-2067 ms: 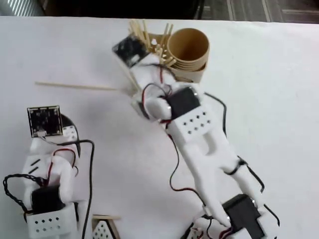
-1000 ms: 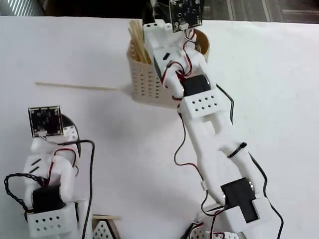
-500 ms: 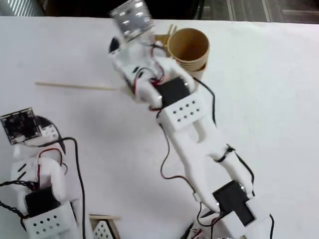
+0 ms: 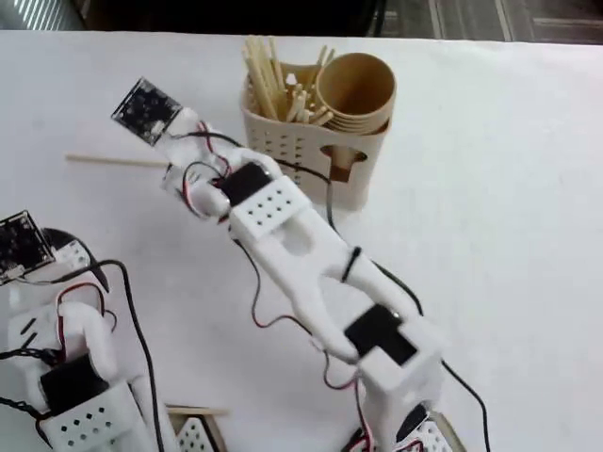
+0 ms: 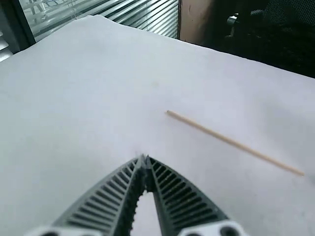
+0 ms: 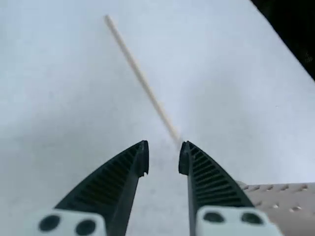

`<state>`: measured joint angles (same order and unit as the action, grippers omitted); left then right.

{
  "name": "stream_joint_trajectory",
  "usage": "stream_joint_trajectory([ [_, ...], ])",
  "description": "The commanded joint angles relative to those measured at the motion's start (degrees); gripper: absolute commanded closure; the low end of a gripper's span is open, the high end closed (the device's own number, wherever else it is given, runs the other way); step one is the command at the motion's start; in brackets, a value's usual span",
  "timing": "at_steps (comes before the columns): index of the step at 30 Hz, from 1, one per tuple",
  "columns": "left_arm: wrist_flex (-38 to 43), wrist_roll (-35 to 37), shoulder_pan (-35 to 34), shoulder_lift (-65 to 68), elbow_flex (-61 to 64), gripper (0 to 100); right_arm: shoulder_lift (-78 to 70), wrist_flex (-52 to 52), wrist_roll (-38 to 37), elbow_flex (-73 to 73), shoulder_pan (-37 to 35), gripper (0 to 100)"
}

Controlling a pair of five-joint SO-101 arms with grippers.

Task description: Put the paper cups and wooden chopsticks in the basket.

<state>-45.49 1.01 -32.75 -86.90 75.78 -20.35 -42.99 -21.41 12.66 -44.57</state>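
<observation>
While our left gripper (image 5: pixel 143 161) sat closed, we held our right gripper (image 6: pixel 163 153) slightly parted over the chopstick (image 6: pixel 140 78).

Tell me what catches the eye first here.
A white basket stands near the far edge of the table, holding stacked paper cups and a bundle of chopsticks. One loose chopstick lies on the table beside it, and the right gripper hangs open at its basket-side end.
</observation>
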Motion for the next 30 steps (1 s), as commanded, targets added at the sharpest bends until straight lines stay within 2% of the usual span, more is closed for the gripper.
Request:
stream_joint_trajectory([
  [1,-0.35,0.62,-0.48,-0.92,-2.29,98,-7.34,1.01,-0.88,9.14,-0.48,88.5],
  [8,-0.26,0.53,-0.48,-0.92,-1.67,98,-26.15,0.66,-0.88,27.16,0.57,87.6],
  [13,0.09,0.53,-0.4,-0.92,-1.32,98,-36.18,-3.56,-0.88,39.21,1.71,76.2],
  [21,0.09,0.53,-0.31,-0.92,-1.23,98,-48.92,-9.71,-0.88,57.41,2.51,75.8],
  [30,0.09,0.53,-0.31,-0.92,-1.23,98,-54.46,-18.86,-0.62,63.3,3.12,77.2],
])
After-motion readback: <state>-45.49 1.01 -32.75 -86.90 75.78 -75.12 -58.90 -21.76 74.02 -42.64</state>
